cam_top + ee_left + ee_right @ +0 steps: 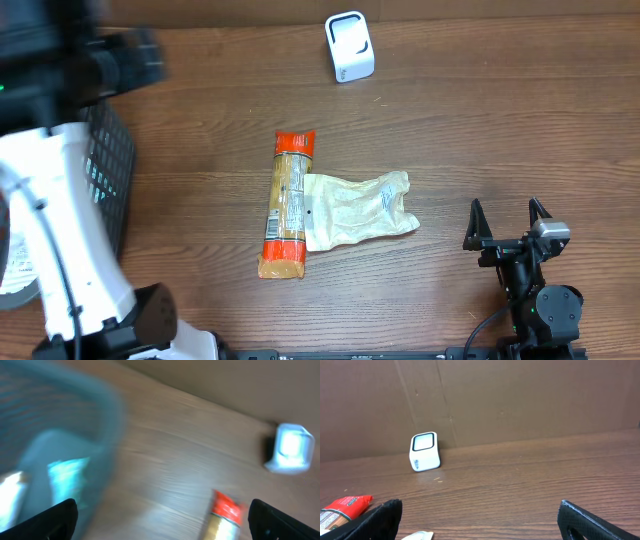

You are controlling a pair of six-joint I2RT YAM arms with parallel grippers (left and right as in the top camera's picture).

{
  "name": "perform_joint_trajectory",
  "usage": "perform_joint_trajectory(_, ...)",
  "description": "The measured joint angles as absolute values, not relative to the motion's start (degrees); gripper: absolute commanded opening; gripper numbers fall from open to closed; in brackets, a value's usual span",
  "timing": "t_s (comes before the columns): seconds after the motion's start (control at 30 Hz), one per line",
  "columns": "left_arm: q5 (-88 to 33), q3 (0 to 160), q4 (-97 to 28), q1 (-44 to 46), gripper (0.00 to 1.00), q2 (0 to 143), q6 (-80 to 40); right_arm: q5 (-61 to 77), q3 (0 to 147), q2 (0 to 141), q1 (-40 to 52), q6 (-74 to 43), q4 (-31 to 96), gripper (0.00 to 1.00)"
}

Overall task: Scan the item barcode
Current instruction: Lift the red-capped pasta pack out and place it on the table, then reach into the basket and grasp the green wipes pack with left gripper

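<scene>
At the table's [480, 120] centre, a long packet [287, 205] with a red end is laid flat, a crumpled white bag [358, 208] touching its side. The left gripper [162, 507] and right gripper [507, 222] are spread wide, nothing held or touched; the white scanner [349, 46] is stood well apart

Motion blur smears the left wrist view's basket [60, 425] and scanner [290, 446], and its bottom edge crops the red-ended packet [226, 510].
</scene>
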State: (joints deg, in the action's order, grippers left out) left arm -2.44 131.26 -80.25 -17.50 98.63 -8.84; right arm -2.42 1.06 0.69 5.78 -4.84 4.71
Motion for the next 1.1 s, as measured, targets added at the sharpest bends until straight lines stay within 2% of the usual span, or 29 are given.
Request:
perform_joint_trajectory(0.17,-1.9,131.5,-80.8,-33.6,1.00,99.7,-9.0,-2.4,1.1,0.7,5.8,-4.9,4.7,1.00)
perform_joint_trajectory(0.33,-1.8,127.0,-80.1,-42.5,1.00,102.2,-9.0,-2.4,1.1,0.7,5.8,-4.8,4.7,1.00)
perform_joint_trajectory(0.63,-2.4,116.3,-70.8,-43.9,1.00,111.0,-6.5,-2.4,1.1,0.7,5.8,-4.8,4.7,1.00)
perform_joint_trajectory(1.1,-5.0,115.3,-70.0,-43.5,0.99,126.1,0.5,-2.4,1.1,0.7,5.8,-4.8,4.7,1.00)
